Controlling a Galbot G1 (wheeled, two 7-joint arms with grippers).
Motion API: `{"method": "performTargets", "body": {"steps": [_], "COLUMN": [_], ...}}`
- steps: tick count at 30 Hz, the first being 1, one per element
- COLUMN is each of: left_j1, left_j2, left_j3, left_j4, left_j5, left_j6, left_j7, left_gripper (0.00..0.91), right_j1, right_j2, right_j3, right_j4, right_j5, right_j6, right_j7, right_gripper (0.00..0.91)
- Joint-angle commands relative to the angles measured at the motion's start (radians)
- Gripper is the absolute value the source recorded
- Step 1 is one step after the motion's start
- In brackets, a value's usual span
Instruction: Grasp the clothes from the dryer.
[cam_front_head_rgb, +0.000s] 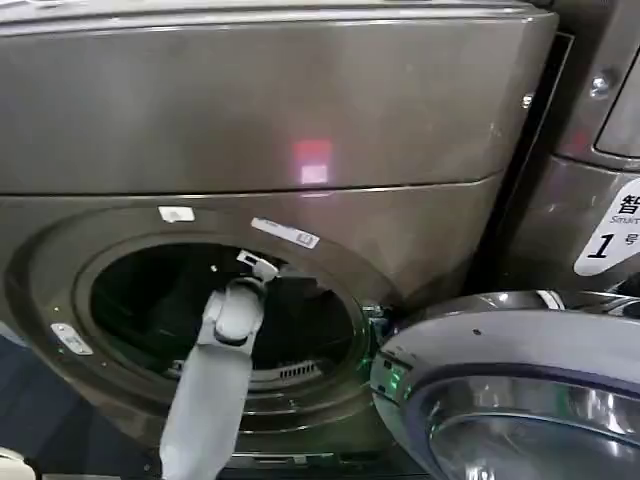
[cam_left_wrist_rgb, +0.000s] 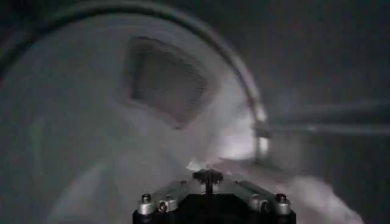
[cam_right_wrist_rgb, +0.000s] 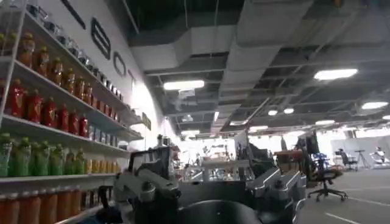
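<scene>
The dryer (cam_front_head_rgb: 300, 120) is a dark bronze-grey machine with a pink-red light (cam_front_head_rgb: 312, 160) above its round porthole (cam_front_head_rgb: 110, 300). My left arm reaches through the porthole, and the left gripper (cam_front_head_rgb: 256, 266) is inside the dark drum. In the left wrist view the left gripper (cam_left_wrist_rgb: 208, 176) points at the drum's back wall with its vent grille (cam_left_wrist_rgb: 164, 79). Pale clothes (cam_left_wrist_rgb: 304, 192) lie just beyond it on the drum floor. My right gripper (cam_right_wrist_rgb: 213, 178) is open, holds nothing and faces the room.
The dryer's round door (cam_front_head_rgb: 510, 390) hangs open at the lower right, close to the porthole. A neighbouring machine (cam_front_head_rgb: 590, 100) with a white "1" sticker (cam_front_head_rgb: 610, 240) stands to the right. Shelves of bottles (cam_right_wrist_rgb: 42, 109) and an office chair (cam_right_wrist_rgb: 323, 176) show in the right wrist view.
</scene>
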Motion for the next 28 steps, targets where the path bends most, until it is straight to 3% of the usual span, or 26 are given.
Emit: {"method": "performTargets", "body": {"steps": [1, 10, 13, 28], "left_j1": [0.009, 0.024, 0.025, 0.039], "left_j2": [-0.066, -0.064, -0.059, -0.038], "left_j3": [-0.005, -0.009, -0.009, -0.01], "left_j4": [-0.016, -0.033, -0.031, -0.04], "left_j5": [-0.203, -0.219, -0.218, -0.243], "left_j6": [0.061, 0.069, 0.068, 0.063], "left_j7": [-0.337, -0.347, -0.344, -0.331], "left_gripper": [0.0, 0.0, 0.0, 0.0], "right_j1": [-0.005, -0.005, -0.002, -0.007], "right_j2": [0.002, 0.003, 0.002, 0.002], "right_j3": [0.003, 0.003, 0.015, 0.028], "right_j4": [-0.008, -0.011, 0.002, 0.003], "right_j5": [-0.003, -0.011, -0.021, -0.045], "right_j6": [0.028, 0.037, -0.014, -0.034], "right_j7": [-0.004, -0.008, 0.007, 0.026], "right_gripper": [0.907, 0.907, 0.907, 0.907]}}
